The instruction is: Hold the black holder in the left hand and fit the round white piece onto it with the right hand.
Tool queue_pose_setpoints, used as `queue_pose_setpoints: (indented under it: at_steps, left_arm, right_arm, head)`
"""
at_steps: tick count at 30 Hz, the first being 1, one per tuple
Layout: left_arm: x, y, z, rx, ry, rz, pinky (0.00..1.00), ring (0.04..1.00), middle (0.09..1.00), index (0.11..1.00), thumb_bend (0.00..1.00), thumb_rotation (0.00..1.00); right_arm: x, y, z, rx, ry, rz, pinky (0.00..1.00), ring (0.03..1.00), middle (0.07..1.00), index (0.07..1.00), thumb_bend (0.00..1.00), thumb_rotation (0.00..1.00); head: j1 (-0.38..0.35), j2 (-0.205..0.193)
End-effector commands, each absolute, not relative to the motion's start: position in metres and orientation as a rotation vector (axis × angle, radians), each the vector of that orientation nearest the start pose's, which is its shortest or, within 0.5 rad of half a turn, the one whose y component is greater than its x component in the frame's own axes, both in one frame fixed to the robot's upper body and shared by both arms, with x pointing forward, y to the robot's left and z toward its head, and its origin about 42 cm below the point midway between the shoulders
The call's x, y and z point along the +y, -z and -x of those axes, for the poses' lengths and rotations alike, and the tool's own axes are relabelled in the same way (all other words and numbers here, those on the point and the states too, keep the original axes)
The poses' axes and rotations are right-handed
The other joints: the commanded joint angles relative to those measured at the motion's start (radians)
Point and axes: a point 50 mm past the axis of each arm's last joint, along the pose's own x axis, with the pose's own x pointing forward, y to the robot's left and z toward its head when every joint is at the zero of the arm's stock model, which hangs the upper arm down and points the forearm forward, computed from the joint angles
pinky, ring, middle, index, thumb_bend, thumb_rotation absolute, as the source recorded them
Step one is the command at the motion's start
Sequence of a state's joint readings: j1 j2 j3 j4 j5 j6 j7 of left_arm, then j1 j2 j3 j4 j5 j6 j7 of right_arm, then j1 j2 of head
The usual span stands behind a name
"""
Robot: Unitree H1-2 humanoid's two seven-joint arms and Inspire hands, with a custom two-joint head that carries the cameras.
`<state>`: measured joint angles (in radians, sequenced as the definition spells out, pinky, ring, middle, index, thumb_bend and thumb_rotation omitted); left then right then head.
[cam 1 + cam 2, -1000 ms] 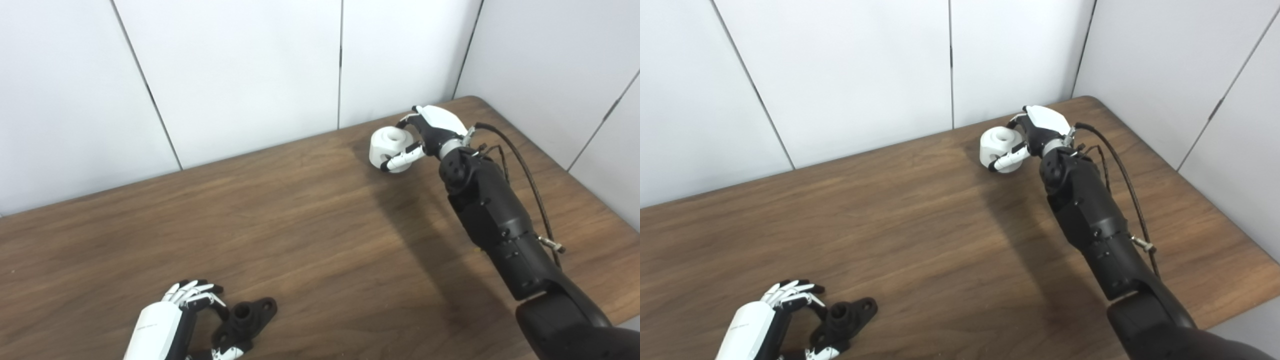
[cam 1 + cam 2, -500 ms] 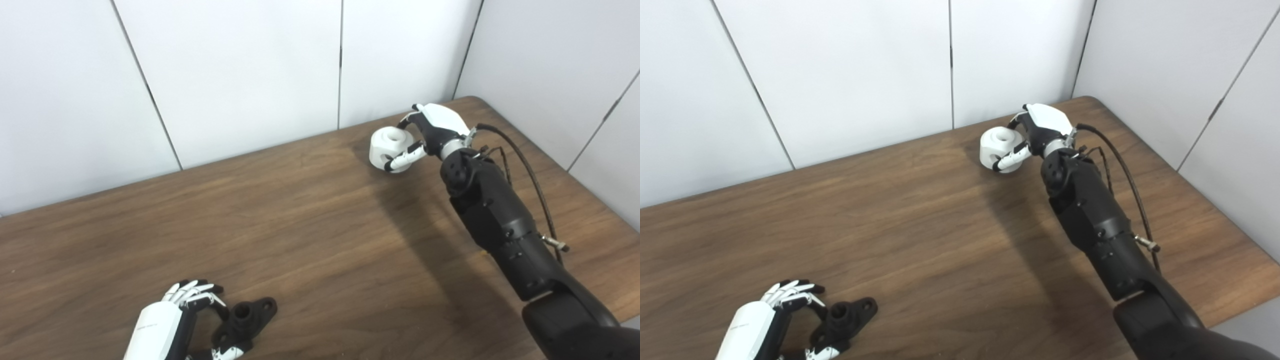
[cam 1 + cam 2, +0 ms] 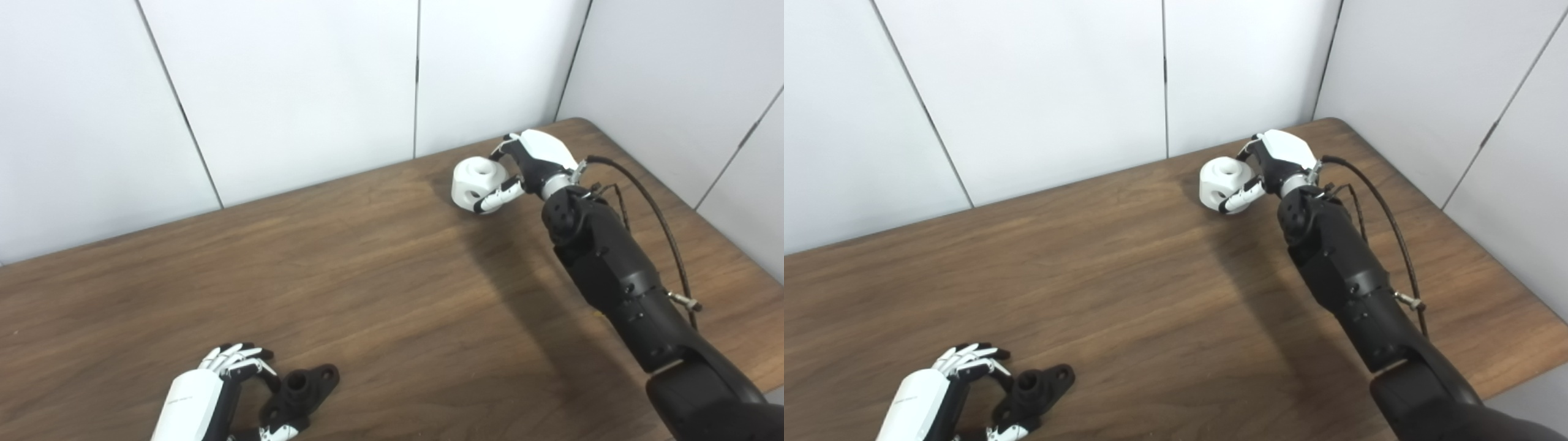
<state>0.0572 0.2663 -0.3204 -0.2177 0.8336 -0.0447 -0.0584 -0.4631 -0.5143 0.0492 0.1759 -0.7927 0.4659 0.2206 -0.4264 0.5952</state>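
The black holder (image 3: 304,384) lies on the wooden table (image 3: 367,275) at the near left, a flat piece with a round socket and a holed lug. My left hand (image 3: 205,389) curls over its left end, fingers above and thumb below, resting low on the table. Far right, near the back edge, the round white piece (image 3: 476,179) shows a hole on top and one on its side. My right hand (image 3: 534,160) grips it from the right, thumb across the front and fingers behind. The piece tilts slightly, and its underside is hidden.
White wall panels stand close behind the table and along its right side. The table's back right corner lies just behind my right hand. A black cable (image 3: 649,208) loops along my right forearm. Bare wood stretches between the two hands.
My right hand has closed tighter on the white piece, and the piece has tipped a little. The right forearm has shifted slightly right. My left hand and the holder have not moved.
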Motion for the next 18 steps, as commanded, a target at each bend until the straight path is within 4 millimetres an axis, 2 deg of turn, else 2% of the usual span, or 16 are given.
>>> queue_pose_setpoints:
  at_steps: [1,12,15,16,18]
  left_arm:
    - [0.2008,-0.1269,-0.2455,-0.246,0.358,-1.073,0.92,0.842,0.752,0.484,0.52,0.04]
    - [0.2006,-0.1273,-0.2461,-0.249,0.357,-1.078,0.91,0.838,0.749,0.484,0.52,0.04]
    - [0.2007,-0.1273,-0.2461,-0.248,0.357,-1.078,0.91,0.84,0.75,0.484,0.52,0.04]
    - [0.2007,-0.1273,-0.2461,-0.248,0.357,-1.078,0.91,0.839,0.75,0.484,0.52,0.04]
    - [0.2006,-0.1275,-0.2457,-0.247,0.357,-1.071,0.91,0.84,0.75,0.484,0.52,0.04]
  right_arm:
    - [-0.3807,-0.2586,-0.4247,0.172,0.284,1.241,1.0,1.0,0.945,0.672,0.86,0.3]
    - [-0.3812,-0.2554,-0.425,0.164,0.289,1.239,1.0,1.0,0.936,0.644,0.86,0.3]
    - [-0.382,-0.254,-0.4245,0.141,0.303,1.231,1.0,1.0,0.918,0.604,0.82,0.25]
    - [-0.3822,-0.2537,-0.4245,0.134,0.308,1.229,1.0,0.997,0.907,0.536,0.65,0.19]
    - [-0.3822,-0.2525,-0.4239,0.105,0.325,1.223,1.0,0.989,0.89,0.5,0.56,0.16]
  head:
    - [-0.003,0.001]
    - [-0.002,-0.001]
    - [-0.002,-0.001]
    - [-0.002,-0.001]
    - [-0.001,0.001]
